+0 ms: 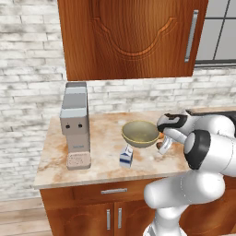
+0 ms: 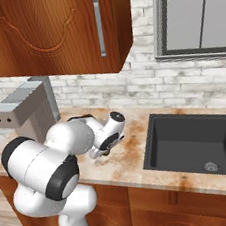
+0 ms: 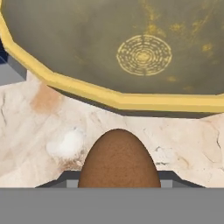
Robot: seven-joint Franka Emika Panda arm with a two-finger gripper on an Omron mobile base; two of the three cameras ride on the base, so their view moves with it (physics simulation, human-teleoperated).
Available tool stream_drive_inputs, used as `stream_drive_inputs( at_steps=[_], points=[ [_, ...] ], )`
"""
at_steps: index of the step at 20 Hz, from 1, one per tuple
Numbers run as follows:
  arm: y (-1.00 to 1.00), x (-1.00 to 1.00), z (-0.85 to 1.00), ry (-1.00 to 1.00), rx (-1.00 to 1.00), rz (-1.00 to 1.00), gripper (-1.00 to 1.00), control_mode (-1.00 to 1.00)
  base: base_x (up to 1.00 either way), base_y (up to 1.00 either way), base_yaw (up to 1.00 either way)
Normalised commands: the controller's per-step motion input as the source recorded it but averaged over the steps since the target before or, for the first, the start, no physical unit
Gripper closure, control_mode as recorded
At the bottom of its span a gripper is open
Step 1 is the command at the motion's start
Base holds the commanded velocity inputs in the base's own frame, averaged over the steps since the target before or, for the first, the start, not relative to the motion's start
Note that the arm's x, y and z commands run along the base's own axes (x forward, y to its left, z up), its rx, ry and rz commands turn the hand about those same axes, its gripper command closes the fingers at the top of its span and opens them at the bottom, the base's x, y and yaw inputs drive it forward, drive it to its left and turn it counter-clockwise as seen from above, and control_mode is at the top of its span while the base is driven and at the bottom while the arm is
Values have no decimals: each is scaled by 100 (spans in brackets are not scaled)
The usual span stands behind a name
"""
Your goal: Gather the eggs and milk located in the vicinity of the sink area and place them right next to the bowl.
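Eggs came first in our notes: we saw one dark brown oval egg (image 3: 119, 159) pinched in the tool (image 3: 119, 177), low over the marbled tan bench (image 1: 99, 161) just beside the wide olive-tan bowl with a yellowish rim (image 1: 140, 133). We saw the small white gable-top milk carton with blue markings (image 1: 126, 157) standing beside that bowl, and the dark-grey rectangular sink (image 2: 190, 147) well apart.
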Motion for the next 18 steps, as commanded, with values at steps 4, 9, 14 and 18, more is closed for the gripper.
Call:
stream_drive_inputs(
  at_steps=[4,9,14,18],
  points=[
    [0,21,-14,-2,0,0,100,-100,0,0,0],
    [0,21,-10,-2,0,0,100,-100,0,0,0],
    [0,14,-11,-1,0,0,100,-100,0,0,0],
    [0,6,-10,-2,0,0,100,-100,0,0,0]
  ],
)
